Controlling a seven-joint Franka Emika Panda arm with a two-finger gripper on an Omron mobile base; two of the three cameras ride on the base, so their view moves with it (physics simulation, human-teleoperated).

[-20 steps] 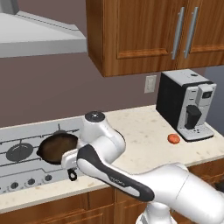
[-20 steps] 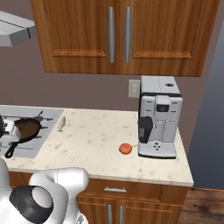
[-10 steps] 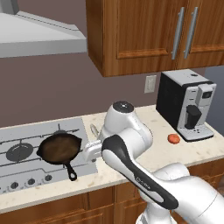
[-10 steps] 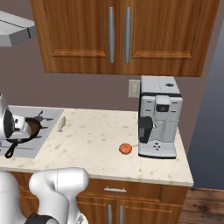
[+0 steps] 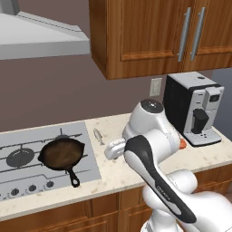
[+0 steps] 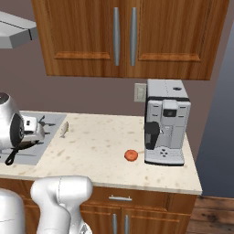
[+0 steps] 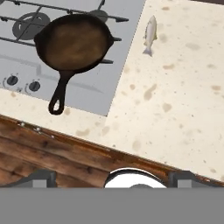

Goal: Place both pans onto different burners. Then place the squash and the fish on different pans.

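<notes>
The rusty brown-black skillet (image 5: 61, 153) sits on the right-hand burner of the silver cooktop (image 5: 18, 138), its short handle pointing at the counter's front edge. It shows again in the hand view (image 7: 73, 41). The slender silver fish (image 5: 98, 135) lies on the counter just right of the cooktop (image 7: 150, 34). The orange-red squash (image 6: 131, 155) rests in front of the coffee machine, half hidden by my arm in the left base view (image 5: 182, 143). My gripper (image 7: 114, 178) hangs open and empty above the counter's front edge, off to the skillet's right. The dark grey long-handled pan is out of view.
A free burner (image 5: 20, 157) lies left of the skillet, with knobs (image 7: 12, 80) along the cooktop's front. A black and silver coffee machine (image 6: 164, 121) stands at the counter's right end. Wooden cabinets (image 6: 123, 36) and a range hood (image 5: 41, 41) hang overhead.
My arm has swung right, away from the skillet's handle and off the cooktop. The skillet stays on its burner, now fully uncovered. Fish and squash have not moved.
</notes>
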